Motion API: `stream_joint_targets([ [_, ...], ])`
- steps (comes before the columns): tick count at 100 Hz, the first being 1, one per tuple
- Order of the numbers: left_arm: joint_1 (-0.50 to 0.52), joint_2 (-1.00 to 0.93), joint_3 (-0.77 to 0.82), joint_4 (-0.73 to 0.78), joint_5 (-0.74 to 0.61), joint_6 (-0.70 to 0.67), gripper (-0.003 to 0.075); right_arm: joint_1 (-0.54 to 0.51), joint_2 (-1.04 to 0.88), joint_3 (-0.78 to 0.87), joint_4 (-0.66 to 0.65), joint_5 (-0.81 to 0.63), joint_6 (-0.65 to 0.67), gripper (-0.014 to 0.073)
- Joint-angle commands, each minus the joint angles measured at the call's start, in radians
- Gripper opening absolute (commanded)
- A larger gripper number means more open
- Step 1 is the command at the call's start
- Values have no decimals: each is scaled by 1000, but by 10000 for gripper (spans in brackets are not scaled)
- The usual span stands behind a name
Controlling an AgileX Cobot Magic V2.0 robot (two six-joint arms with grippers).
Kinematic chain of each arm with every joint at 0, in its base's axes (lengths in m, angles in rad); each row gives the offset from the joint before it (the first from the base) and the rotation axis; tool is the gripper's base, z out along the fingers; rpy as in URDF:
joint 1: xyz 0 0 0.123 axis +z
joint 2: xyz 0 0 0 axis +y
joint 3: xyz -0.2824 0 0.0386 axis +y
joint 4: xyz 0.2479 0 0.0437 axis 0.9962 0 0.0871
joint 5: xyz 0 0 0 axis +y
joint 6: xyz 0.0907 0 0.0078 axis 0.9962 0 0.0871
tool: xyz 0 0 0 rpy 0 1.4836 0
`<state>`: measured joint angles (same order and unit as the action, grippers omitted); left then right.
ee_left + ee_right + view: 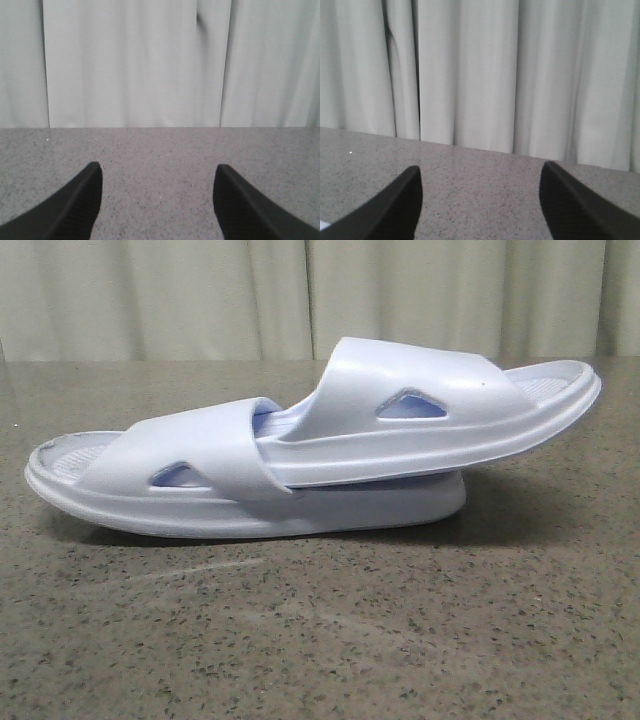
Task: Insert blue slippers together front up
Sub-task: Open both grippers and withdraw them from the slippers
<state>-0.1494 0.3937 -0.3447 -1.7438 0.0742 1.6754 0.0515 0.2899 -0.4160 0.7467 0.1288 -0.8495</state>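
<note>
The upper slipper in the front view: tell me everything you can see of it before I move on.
The upper slipper is a very pale blue-white slide that looks like moulded foam, with a wide smooth strap, a triangular side cut-out and a ribbed footbed. It lies side-on, sole down, tilted up toward the right. Its left end is pushed under the strap of the lower slipper and rests on that slipper's footbed; its right end overhangs, clear of the table. No gripper touches it.

Left gripper (157, 200): fingers spread wide, nothing between them.
Right gripper (480, 202): fingers spread wide, nothing between them.
</note>
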Motion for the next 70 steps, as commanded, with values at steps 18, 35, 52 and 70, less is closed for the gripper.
stream_joint_targets([
  [18,-9,-43,41,-26,9,-3,426,-4,-45,46,-1,-17,-20,435],
  [35,-9,-43,45,-26,8,-3,425,-4,-45,46,-1,-29,-20,433],
  [52,-9,-43,45,-26,4,-3,356,-4,-45,46,-1,-59,-20,332],
  [70,-9,-43,45,-26,4,-3,165,-4,-45,46,-1,-63,-20,59],
])
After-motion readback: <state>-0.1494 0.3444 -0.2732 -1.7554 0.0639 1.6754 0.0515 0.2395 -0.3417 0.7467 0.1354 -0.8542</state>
